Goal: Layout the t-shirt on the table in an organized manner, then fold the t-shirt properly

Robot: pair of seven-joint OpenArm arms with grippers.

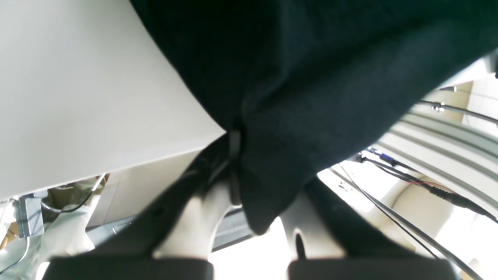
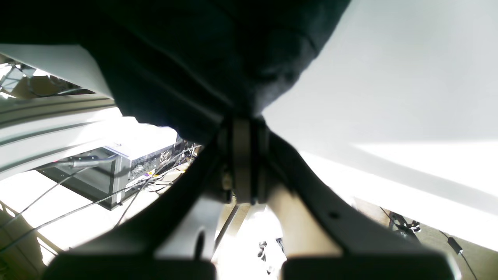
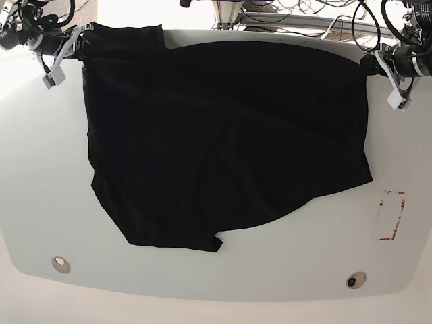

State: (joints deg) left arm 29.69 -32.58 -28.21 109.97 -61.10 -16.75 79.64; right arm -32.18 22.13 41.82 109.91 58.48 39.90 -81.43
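Metal fittings sit nearest the viewer in the base view, one round fitting point(image 3: 61, 263) toward one corner of the table point(image 3: 270, 283) and a second fitting point(image 3: 355, 279) toward the other, both on bare white surface just inside the table's rounded near edge. A red-outlined rectangle mark point(image 3: 392, 215) lies on the table a little beyond the second fitting, apart from the cloth.

Beyond the fittings, the t-shirt point(image 3: 223, 142) lies spread over the middle and far part of the table, plain black with no print showing. Its near edge is uneven: a pointed corner reaches closest to the fittings, and from there the hem rises in a curve toward the side with the red mark. Soft creases run across the middle of the cloth.

At the table's far edge, the t-shirt is stretched between the two arms. The right gripper point(image 3: 79, 38) is at the far corner on the side of the first fitting, with its jaws pinched tight on a gathered bit of the t-shirt point(image 2: 202, 58); in the right wrist view the closed fingertips point(image 2: 242, 128) meet where the black cloth bunches, with the white table point(image 2: 389, 77) beside it. The left gripper point(image 3: 370, 65) is at the opposite far corner, likewise clamped on the t-shirt point(image 1: 311, 77); the left wrist view shows cloth folded down between the closed fingers point(image 1: 234, 155), with the table point(image 1: 78, 97) to one side.
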